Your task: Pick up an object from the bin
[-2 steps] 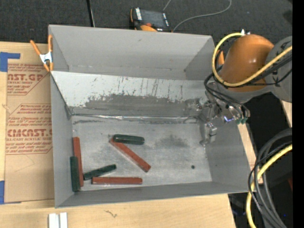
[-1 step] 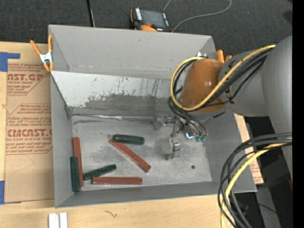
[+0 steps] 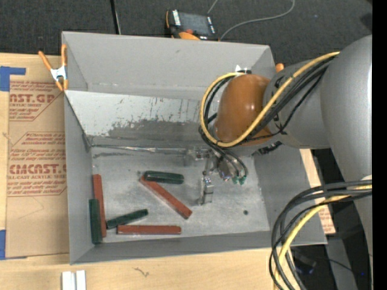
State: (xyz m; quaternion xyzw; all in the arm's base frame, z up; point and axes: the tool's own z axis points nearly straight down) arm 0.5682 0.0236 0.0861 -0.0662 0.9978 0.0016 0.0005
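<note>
My gripper (image 3: 207, 190) hangs low over the bin floor, right of centre, under the arm's orange cover. Just left of it a red-brown stick (image 3: 167, 199) lies slantwise, its lower right end close to the gripper. A dark green stick (image 3: 162, 177) lies flat just above that one, its right end a short way left of the gripper. Nothing shows in the gripper's hold.
More sticks lie at the lower left of the bin: a dark green one (image 3: 127, 218), a red-brown one (image 3: 149, 229) below it, and an upright red-brown (image 3: 98, 201) and dark green (image 3: 94, 222) pair by the left wall. The arm and its cables cover the bin's right side.
</note>
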